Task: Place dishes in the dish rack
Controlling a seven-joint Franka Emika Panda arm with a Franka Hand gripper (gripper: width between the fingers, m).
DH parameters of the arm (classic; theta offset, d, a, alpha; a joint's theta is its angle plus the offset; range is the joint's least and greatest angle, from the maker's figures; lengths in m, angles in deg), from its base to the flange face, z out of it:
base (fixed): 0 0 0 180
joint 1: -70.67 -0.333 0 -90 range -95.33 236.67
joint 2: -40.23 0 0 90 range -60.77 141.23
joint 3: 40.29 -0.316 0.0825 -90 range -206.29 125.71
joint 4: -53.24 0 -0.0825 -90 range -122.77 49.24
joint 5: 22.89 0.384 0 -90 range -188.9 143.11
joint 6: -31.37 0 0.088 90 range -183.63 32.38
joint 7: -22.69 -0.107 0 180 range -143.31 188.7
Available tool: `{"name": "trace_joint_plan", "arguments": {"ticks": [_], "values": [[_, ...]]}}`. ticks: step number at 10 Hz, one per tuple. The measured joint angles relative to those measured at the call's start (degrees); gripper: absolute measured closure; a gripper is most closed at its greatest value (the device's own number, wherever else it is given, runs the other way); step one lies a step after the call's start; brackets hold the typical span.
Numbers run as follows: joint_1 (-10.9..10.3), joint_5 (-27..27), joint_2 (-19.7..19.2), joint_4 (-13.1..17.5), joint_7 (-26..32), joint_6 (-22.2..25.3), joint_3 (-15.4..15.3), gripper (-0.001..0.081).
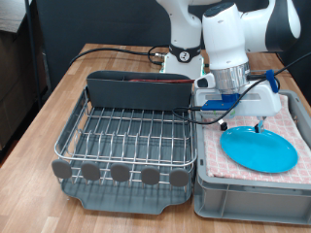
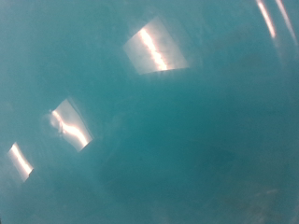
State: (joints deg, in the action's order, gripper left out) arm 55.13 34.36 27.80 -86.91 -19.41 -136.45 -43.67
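The light-blue plate [image 2: 149, 121] filled your wrist view, lying flat in the cloth-lined bin [image 1: 209, 194] beside the dish rack [image 1: 121, 146]. Your gripper [image 1: 255, 124] sat at its rim; the jaws were fully open. A glossy, flat plate could slip.

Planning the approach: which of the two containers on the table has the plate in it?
The grey bin lined with pink checked cloth, at the exterior view's right. The light-blue plate lies flat in it, under the gripper. The dish rack on the left shows no plate.
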Motion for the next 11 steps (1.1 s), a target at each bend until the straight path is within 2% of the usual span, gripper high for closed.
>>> {"name": "trace_joint_plan", "arguments": {"ticks": [2,3,4,6,7,8,9,10,11], "values": [[0.19,2.72,-0.42,0.60,2.84,-0.46,-0.63,0.0003],[0.19,3.23,-0.55,0.72,3.35,-0.74,-0.72,0.0109],[0.19,3.39,-0.61,0.81,3.45,-0.79,-0.77,0.0109],[0.19,3.48,-0.63,0.87,3.45,-0.89,-0.95,0.0442],[0.18,3.71,-0.63,0.88,3.46,-1.02,-1.15,0.0442],[0.18,4.27,-0.63,0.88,3.61,-1.25,-1.41,0.0608],[0.18,4.91,-0.64,0.88,3.99,-1.66,-1.74,0.0608],[0.18,5.40,-0.64,0.88,4.31,-2.00,-2.00,0.0759],[0.18,5.72,-0.64,0.88,4.57,-2.06,-2.15,0.0759]]}}
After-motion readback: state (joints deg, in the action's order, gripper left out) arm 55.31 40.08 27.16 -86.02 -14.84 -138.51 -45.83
